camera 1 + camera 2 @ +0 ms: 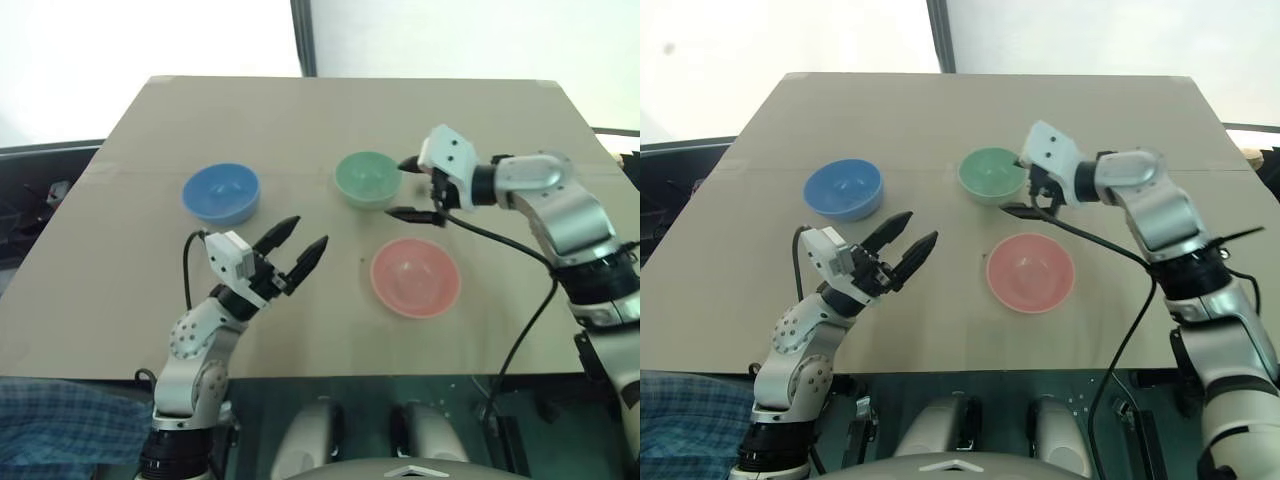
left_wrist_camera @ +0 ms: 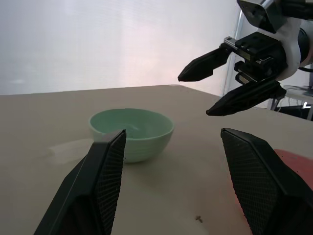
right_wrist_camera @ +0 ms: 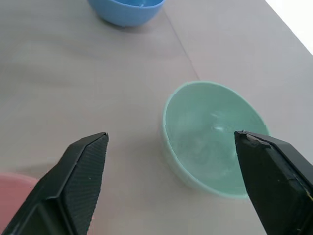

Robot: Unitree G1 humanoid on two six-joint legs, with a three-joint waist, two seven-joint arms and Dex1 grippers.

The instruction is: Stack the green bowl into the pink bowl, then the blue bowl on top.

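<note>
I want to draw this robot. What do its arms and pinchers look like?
Both arms are shiny silver-grey metal with round joints and black bands. Each ends in a white boxy block and two black pointed fingers with bumpy inner pads. The left gripper and the right gripper look the same. A thin black cable loops beside each arm; the right arm's hangs down long.

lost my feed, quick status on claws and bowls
Both claws open, empty. Right claw beside green bowl, not touching. Pink bowl, blue bowl unstacked. Nothing in the way.
</note>
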